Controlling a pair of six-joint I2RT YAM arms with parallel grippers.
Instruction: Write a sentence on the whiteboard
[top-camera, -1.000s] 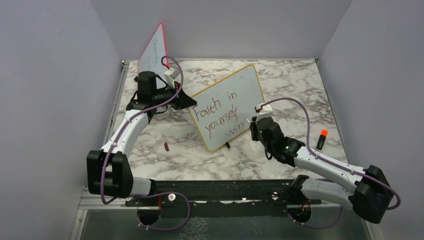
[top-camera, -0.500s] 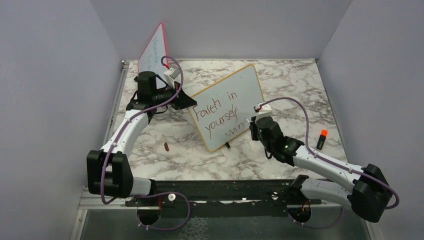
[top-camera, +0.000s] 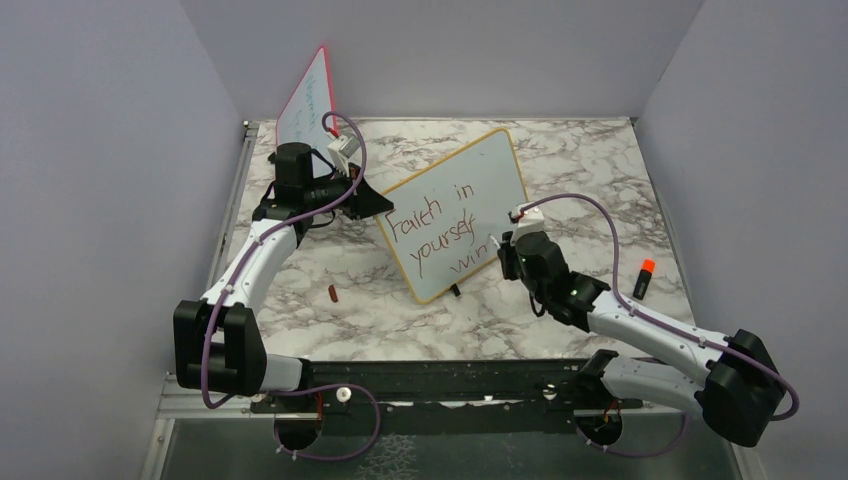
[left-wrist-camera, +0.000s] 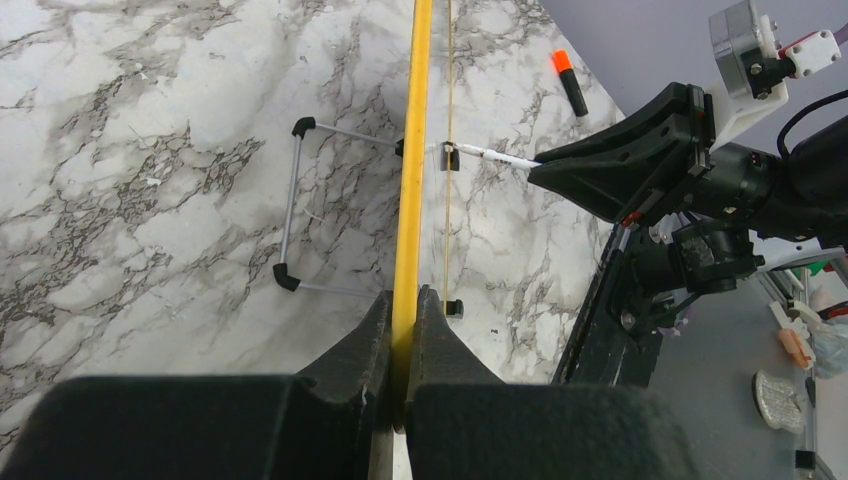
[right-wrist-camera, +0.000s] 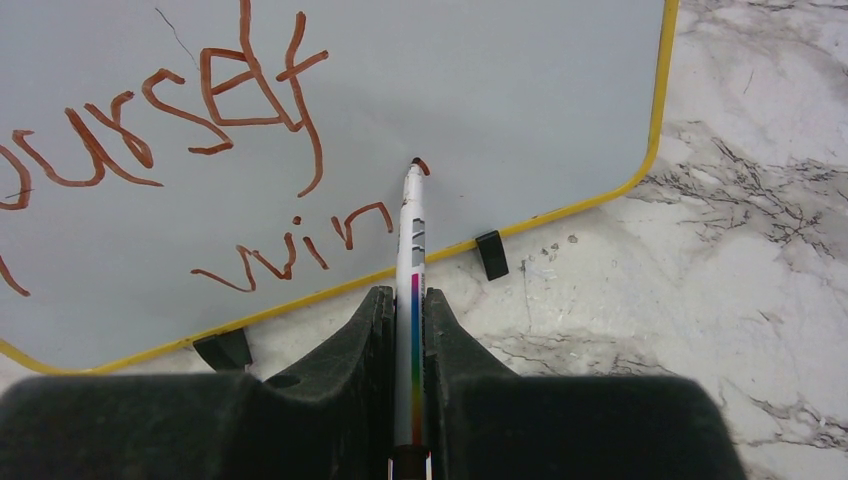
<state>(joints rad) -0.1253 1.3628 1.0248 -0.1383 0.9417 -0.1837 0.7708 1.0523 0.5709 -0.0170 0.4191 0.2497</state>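
Note:
The whiteboard (top-camera: 490, 175) with a yellow frame stands tilted on black feet at mid table. It also shows in the right wrist view (right-wrist-camera: 500, 90) and edge-on in the left wrist view (left-wrist-camera: 418, 140). The sentence (top-camera: 432, 232) in dark red reads "Faith in yourself win"; in the right wrist view (right-wrist-camera: 230, 100) I see "urself" and "win". My left gripper (left-wrist-camera: 403, 300) is shut on the board's yellow edge at its left side (top-camera: 380, 203). My right gripper (right-wrist-camera: 408, 300) is shut on a white marker (right-wrist-camera: 410, 260), its tip touching the board just right of "win", where a small red mark shows.
A red-framed board (top-camera: 308, 100) with faint writing leans at the back left. An orange-capped marker (top-camera: 643, 278) lies at the right, also in the left wrist view (left-wrist-camera: 571, 82). A small dark red cap (top-camera: 332, 293) lies on the marble at the left front.
My right gripper has shifted slightly with the marker at the board's lower right, after "win". The left arm and the board have not moved.

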